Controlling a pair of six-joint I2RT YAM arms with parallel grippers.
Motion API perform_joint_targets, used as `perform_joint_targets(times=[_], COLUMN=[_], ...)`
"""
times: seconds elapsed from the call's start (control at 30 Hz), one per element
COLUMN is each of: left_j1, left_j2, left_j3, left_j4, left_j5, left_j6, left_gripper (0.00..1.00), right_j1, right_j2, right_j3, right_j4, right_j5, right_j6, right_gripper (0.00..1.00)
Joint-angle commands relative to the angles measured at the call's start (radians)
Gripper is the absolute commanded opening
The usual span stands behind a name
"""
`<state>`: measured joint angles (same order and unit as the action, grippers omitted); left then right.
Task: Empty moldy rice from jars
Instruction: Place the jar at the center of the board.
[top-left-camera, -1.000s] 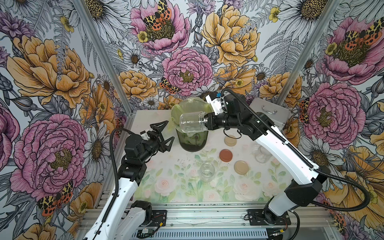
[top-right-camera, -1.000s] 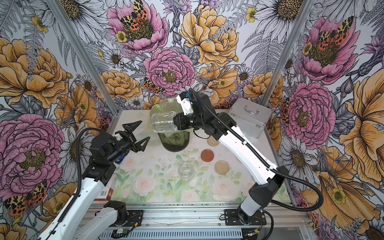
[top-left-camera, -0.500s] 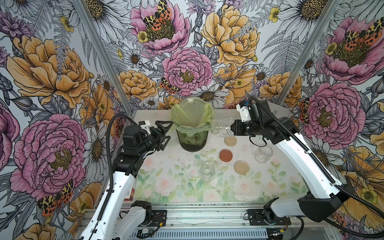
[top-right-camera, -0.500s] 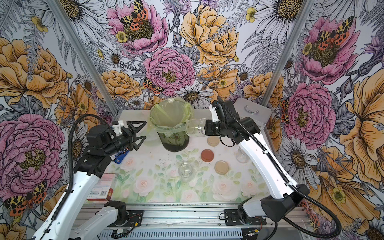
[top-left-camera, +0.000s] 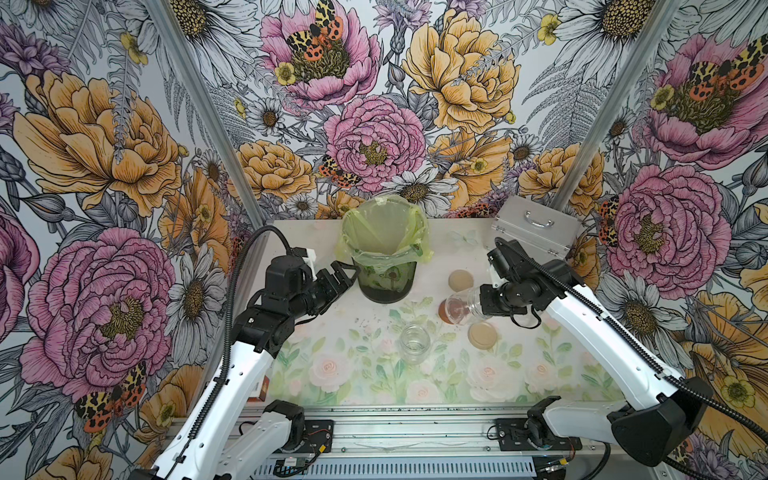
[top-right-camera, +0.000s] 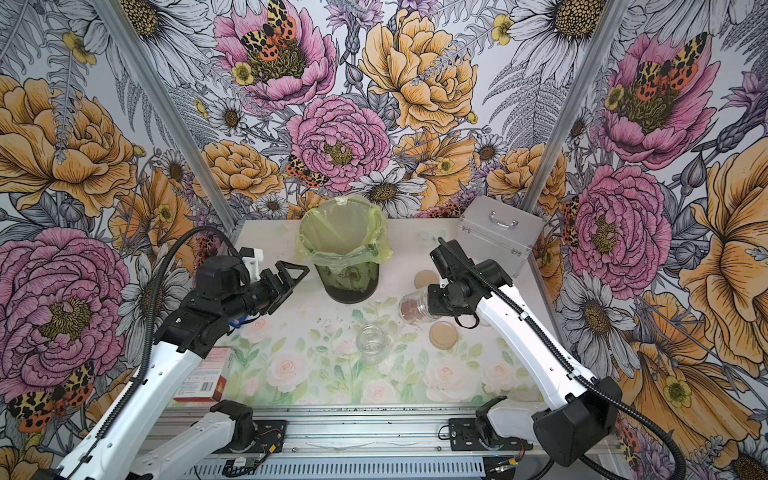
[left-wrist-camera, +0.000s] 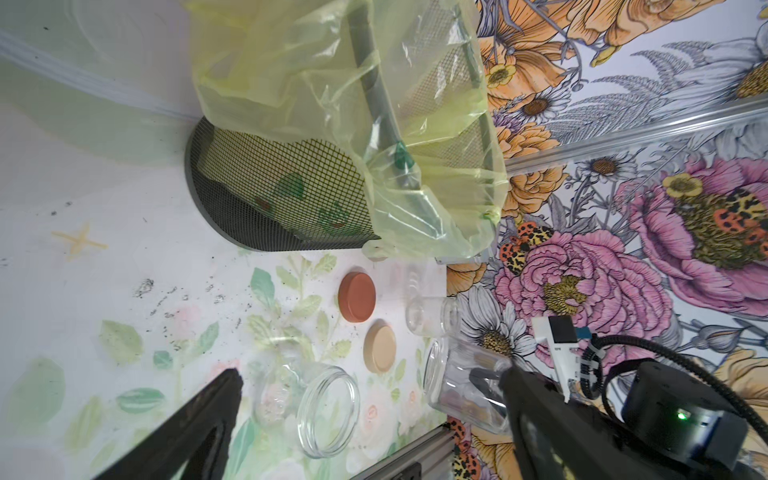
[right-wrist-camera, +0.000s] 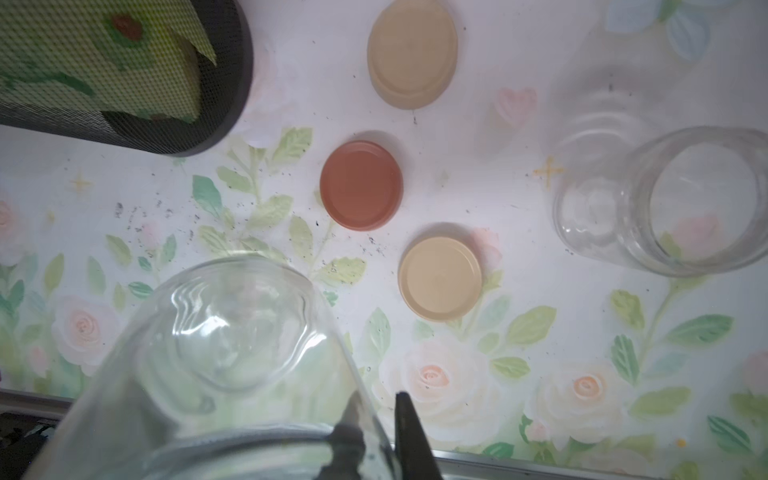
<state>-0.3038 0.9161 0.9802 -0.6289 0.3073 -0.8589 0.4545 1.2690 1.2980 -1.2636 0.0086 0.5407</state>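
The bin (top-left-camera: 384, 266) stands behind an upright jar (top-left-camera: 414, 343), with lids (top-left-camera: 482, 334) lying to their right.

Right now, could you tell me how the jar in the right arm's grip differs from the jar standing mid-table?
The held jar is tipped sideways; the mid-table jar stands upright, mouth up. The right fingers clamp the held jar; the mid-table jar stands free. Both are clear, lidless, apparently empty.
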Motion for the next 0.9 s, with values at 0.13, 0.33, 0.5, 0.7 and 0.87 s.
perform_joint_targets(times=[0.13, 0.33, 0.5, 0.7, 0.87], left_j1=[-0.045, -0.046, -0.035, -0.002, 0.013], left_j2=[-0.051, -0.049, -0.049, -0.054, -0.068], left_j3=[-0.064, -0.092, -0.094, -0.103, -0.116], left_j4=[-0.064, -0.071, -0.075, -0.085, -0.087], left_j5=[-0.169, -0.152, -0.139, -0.102, -0.088], left_j6=[0.156, 0.165, 0.181, 0.190, 0.190], left_gripper=[0.99, 0.99, 0.99, 0.99, 0.99], right_j1=[0.061, 0.131, 0.174, 0.207, 0.231], right_j2=[-0.042, 0.016, 0.097, 0.191, 0.266], right_j3=[-0.112, -0.142, -0.152, -0.143, -0.105], right_j4=[0.034, 0.031, 0.032, 0.033, 0.017], right_j5=[0.148, 0.201, 0.202, 0.203, 0.214], right_j6=[0.106, 0.156, 0.172, 0.159, 0.139], right_gripper=[0.00, 0.00, 0.00, 0.00, 0.00])
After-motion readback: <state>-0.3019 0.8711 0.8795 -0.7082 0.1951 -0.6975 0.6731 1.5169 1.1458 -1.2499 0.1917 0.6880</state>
